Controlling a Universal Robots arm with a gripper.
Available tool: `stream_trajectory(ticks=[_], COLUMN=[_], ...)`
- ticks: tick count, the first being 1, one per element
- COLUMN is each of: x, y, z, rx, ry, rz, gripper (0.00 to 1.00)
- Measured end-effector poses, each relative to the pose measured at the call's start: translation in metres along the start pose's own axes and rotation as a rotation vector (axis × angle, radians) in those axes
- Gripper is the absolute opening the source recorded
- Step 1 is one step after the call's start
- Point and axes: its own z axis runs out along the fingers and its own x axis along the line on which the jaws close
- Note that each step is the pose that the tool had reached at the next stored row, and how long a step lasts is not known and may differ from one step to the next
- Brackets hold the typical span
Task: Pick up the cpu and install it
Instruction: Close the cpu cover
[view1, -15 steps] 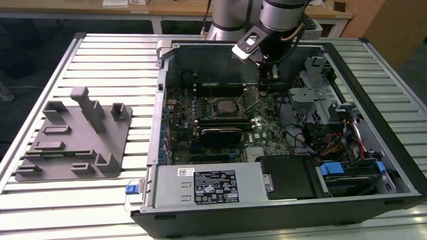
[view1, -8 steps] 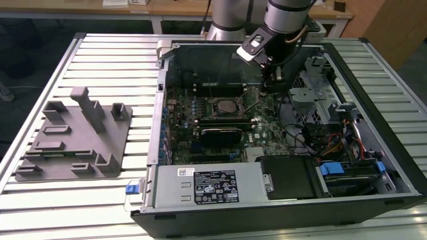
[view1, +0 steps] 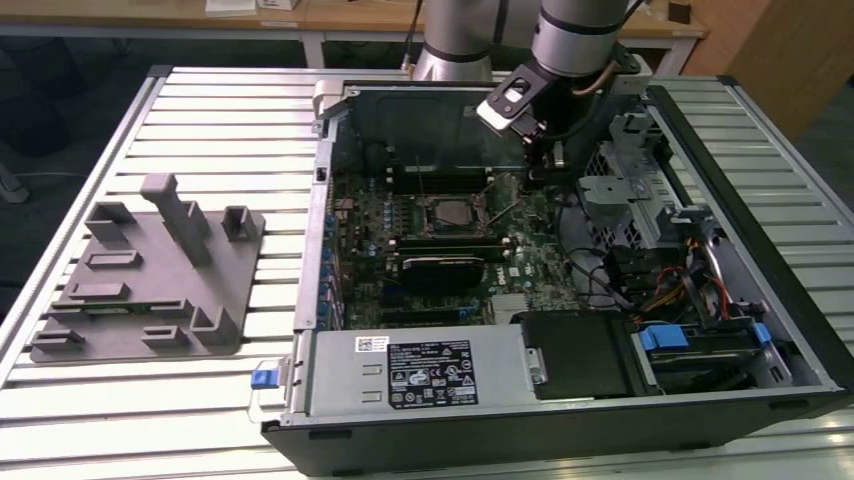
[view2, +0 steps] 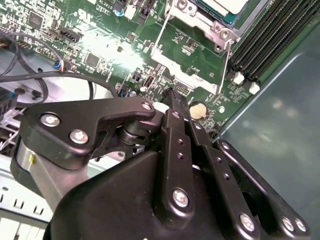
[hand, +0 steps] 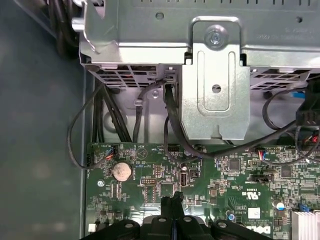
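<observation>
The cpu (view1: 450, 212) is a silver square lying in the motherboard socket inside the open computer case (view1: 747, 200). In the second wrist view the cpu's shiny top (view2: 222, 5) shows within the metal socket frame (view2: 200, 27). My gripper (view1: 538, 180) hangs just above the green motherboard (view1: 534, 250), on the exterior view's right of the socket and apart from the cpu. In both wrist views its black fingers are pressed together with nothing between them, the gripper (view2: 172, 95) (hand: 172, 200) pointing down at the board near a coin battery (hand: 121, 171).
A grey plastic tray (view1: 147, 280) with upright posts stands on the slatted table at the exterior view's left. Inside the case are memory slots (view2: 265, 40), a metal drive cage (hand: 215, 75), loose black cables (hand: 170, 130) and a power supply (view1: 414, 370).
</observation>
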Motion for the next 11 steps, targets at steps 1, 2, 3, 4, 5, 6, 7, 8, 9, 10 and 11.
stream_trajectory(ticks=[1, 2, 3, 4, 5, 6, 7, 8, 9, 10, 11], x=[0.0, 0.0, -0.0001, -0.0001, -0.0001, 0.0, 0.0, 0.0, 0.0, 0.0, 0.0], y=[0.0, -0.0001, -0.0001, -0.0001, 0.0, 0.0, 0.0, 0.0, -0.0001, -0.0004, -0.0012], z=[0.0012, 0.002, 0.0024, 0.0025, 0.0025, 0.0025, 0.0026, 0.0027, 0.0027, 0.0028, 0.0028], rx=[0.0023, 0.0037, 0.0041, 0.0041, 0.0042, 0.0042, 0.0042, 0.0042, 0.0042, 0.0042, 0.0041], ry=[-0.0001, 0.0, -0.0001, -0.0003, -0.0004, -0.0003, -0.0002, -0.0001, -0.0001, 0.0002, 0.0009], rz=[0.0, 0.0, 0.0, 0.0, 0.0, 0.0, 0.0, 0.0, 0.0, 0.0, 0.0], gripper=[0.11, 0.11, 0.11, 0.11, 0.11, 0.11, 0.11, 0.11, 0.11, 0.11, 0.11])
